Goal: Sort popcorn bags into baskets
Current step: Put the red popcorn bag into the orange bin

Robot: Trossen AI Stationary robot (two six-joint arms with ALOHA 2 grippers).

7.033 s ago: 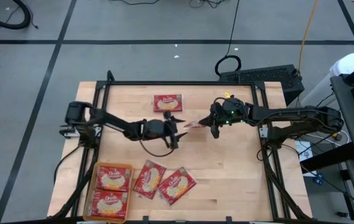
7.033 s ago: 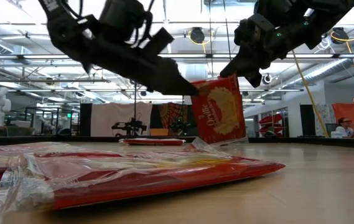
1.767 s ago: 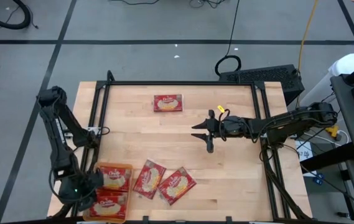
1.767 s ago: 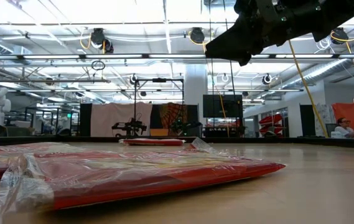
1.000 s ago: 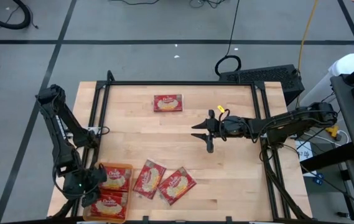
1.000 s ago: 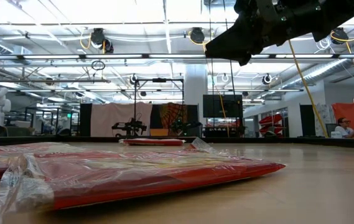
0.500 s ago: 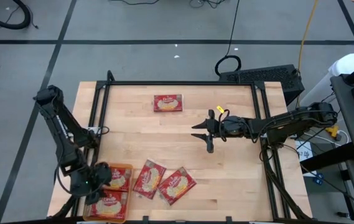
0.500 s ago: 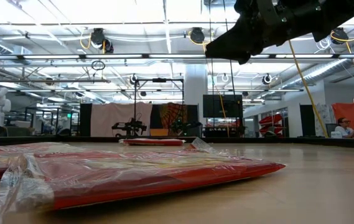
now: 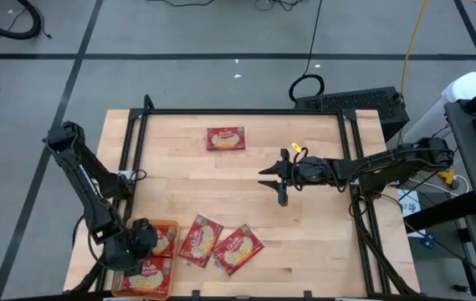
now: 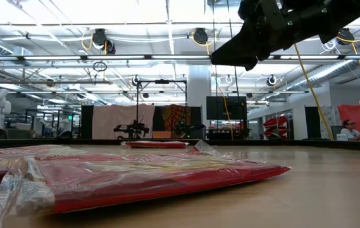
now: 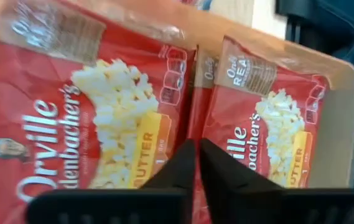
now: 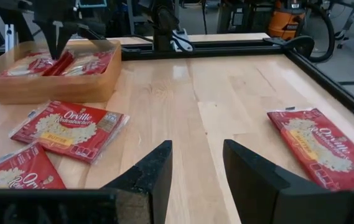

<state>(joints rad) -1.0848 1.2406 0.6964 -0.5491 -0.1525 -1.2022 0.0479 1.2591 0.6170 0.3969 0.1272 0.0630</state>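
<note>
Sitting at the bench's (image 9: 304,234) near left corner is the orange basket (image 9: 124,276), with at least three popcorn bags inside it, two of them side by side on top. The left gripper (image 9: 143,241) hangs right over the basket. Its two fingers (image 11: 183,171) are pressed together, and they point down at the line where the two top bags in the basket (image 11: 96,124) meet. It looks like it holds nothing, though the tips are hard to see from above.

Just beside the basket, along the near edge, two more popcorn bags (image 9: 200,241) lie flat on the wood, a bit tilted. They touch or overlap each other at one side.

Farther in, near the middle of the bench and toward the right edge, the right gripper (image 9: 281,176) hangs in the air above bare wood. Its fingers (image 12: 149,168) are spread part way, and nothing is between them.

Near the far edge, one popcorn bag (image 9: 226,138) lies alone, flat, well apart from the others and from both grippers.

Past the bench, in the low view, a person (image 10: 350,130) sits far off in the room.
</note>
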